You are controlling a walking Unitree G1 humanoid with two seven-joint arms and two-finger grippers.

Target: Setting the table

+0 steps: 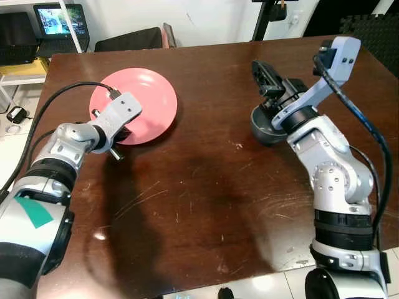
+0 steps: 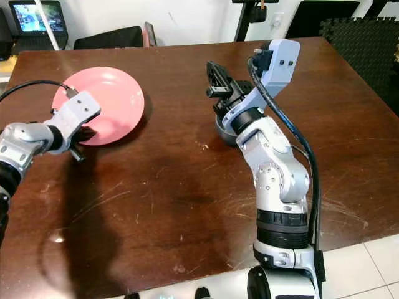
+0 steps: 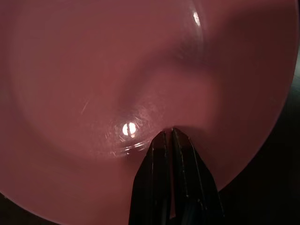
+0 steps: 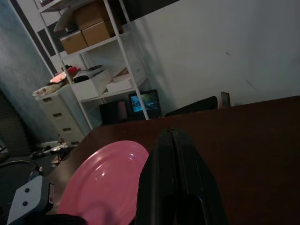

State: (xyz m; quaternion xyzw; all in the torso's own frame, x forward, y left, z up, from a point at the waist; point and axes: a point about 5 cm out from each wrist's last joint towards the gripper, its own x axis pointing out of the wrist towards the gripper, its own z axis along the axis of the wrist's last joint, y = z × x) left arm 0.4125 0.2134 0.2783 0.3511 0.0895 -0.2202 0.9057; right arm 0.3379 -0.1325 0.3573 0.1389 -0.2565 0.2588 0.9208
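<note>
Plate first: you have the pink plate [image 1: 138, 103] lying flat on the dark wooden table [image 1: 206, 187], toward the far left part of the tabletop, and everything else is best placed against it. Your left gripper [image 3: 169, 140] sits at the plate's near rim, its two black fingers [image 3: 183, 178] pressed together and over the plate's inner face with no edge between them, so it is not grasping the plate; from the head camera you see the silver wrist housing lying over the plate's near-left edge. Well apart from the plate, across the table to its right, a dark grey bowl [image 1: 262, 126] rests on the wood. Your right gripper [image 1: 267, 78] is over that bowl, its fingers [image 4: 171, 173] closed flat against each other and pointing back toward the plate; the bowl's rim is hidden behind the wrist, so you cannot tell whether the fingers pinch it or are clenched on nothing. Beyond the plate, past the table's far edge, you see a dark chair back [image 1: 128, 38], and to its left a white shelf unit [image 4: 115, 56] with a lit laptop [image 1: 60, 23] on it.
</note>
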